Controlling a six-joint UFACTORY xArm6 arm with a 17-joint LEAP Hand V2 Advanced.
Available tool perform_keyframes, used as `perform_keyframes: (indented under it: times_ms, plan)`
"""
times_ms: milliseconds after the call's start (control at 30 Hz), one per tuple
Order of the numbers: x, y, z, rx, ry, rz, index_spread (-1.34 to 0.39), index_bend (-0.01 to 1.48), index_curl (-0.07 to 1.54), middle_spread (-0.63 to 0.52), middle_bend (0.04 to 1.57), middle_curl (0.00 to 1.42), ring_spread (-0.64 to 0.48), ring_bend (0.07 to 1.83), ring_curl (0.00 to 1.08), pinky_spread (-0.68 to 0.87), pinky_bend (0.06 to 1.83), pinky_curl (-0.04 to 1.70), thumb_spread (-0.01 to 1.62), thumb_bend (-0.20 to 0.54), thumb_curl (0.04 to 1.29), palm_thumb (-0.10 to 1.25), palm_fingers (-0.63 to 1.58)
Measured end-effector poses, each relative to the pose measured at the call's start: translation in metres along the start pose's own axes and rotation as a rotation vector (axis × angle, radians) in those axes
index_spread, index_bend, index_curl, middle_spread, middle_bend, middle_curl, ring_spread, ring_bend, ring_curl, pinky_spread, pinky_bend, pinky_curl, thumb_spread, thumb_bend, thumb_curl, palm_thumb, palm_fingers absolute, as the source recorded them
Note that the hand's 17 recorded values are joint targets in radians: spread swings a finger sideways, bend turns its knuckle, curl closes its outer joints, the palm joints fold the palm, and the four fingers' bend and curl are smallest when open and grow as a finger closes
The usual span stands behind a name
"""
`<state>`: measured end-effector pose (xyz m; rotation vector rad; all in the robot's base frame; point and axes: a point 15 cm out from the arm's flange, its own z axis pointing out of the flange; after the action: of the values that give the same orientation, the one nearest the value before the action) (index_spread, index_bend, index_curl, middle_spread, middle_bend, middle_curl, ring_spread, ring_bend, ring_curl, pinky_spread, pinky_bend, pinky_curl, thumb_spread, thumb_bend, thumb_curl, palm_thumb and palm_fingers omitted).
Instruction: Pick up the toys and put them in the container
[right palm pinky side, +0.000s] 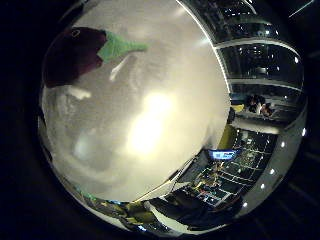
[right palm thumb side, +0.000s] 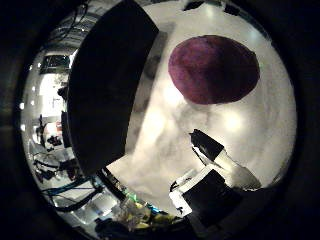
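The white and black hand (right palm thumb side: 212, 182) hovers palm-down over the desk (right palm pinky side: 150, 125); only part of its fingers shows, reaching out over the surface, and whether they are spread or curled cannot be told. They hold nothing. A soft, fuzzy dark purple plush eggplant toy with a green felt stem (right palm pinky side: 80, 52) lies on the pale, glossy desk near the palm. A large black flat-sided container (right palm thumb side: 107, 85) stands beside it; its inside is hidden.

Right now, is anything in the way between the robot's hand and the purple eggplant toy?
Nothing visible. The purple plush eggplant toy with a green stem lies on the white table, bare surface between it and the white-and-black hand. The big black container sits beside.
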<state>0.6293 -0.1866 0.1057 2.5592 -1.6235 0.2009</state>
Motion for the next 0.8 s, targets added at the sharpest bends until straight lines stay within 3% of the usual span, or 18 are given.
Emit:
perform_keyframes:
  times_ms: [167,300,367,400,467,500,600,633,800]
  plan:
    - [-0.005,-0.004,0.014,-0.023,0.029,-0.017,-0.41,0.16,0.26,0.03,0.22,0.33,0.14,0.33,0.25,0.41,0.45,0.29,0.95,-0.023,0.46,0.87,0.14]
    - [0.002,-0.008,0.019,-0.019,0.075,-0.011,-0.41,0.16,0.26,-0.05,0.32,0.36,0.01,0.39,0.25,0.35,0.41,0.27,0.93,-0.022,0.46,0.88,0.33]
    - [0.003,-0.011,0.022,-0.011,0.083,-0.012,-0.43,0.18,0.26,-0.14,0.42,0.38,-0.10,0.46,0.26,0.24,0.37,0.25,0.93,-0.022,0.46,0.89,0.53]
    - [0.004,-0.011,0.022,-0.010,0.084,-0.011,-0.45,0.20,0.27,-0.20,0.47,0.40,-0.18,0.55,0.28,0.11,0.40,0.24,0.92,-0.023,0.46,0.90,0.74]
    - [0.009,-0.007,0.023,-0.010,0.085,0.002,-0.47,0.20,0.28,-0.24,0.52,0.42,-0.24,0.64,0.31,-0.03,0.48,0.26,0.91,-0.024,0.46,0.90,0.98]
    - [0.011,-0.005,0.023,-0.011,0.085,0.005,-0.48,0.22,0.30,-0.27,0.60,0.45,-0.29,0.71,0.33,-0.20,0.56,0.27,0.91,-0.023,0.46,0.90,1.21]
    - [0.015,-0.001,0.023,-0.012,0.086,0.011,-0.48,0.42,0.42,-0.28,0.76,0.53,-0.33,0.85,0.42,-0.39,0.69,0.34,0.89,-0.027,0.45,0.90,1.38]
    - [0.020,0.002,0.023,-0.013,0.086,0.017,-0.47,0.49,0.46,-0.27,0.81,0.55,-0.32,0.87,0.44,-0.41,0.75,0.37,0.90,-0.023,0.45,0.90,1.47]
    - [0.046,0.024,0.019,-0.012,0.091,0.063,-0.38,0.85,0.64,-0.20,1.06,0.65,-0.27,1.12,0.55,-0.36,1.06,0.52,0.89,-0.027,0.45,0.90,1.36]
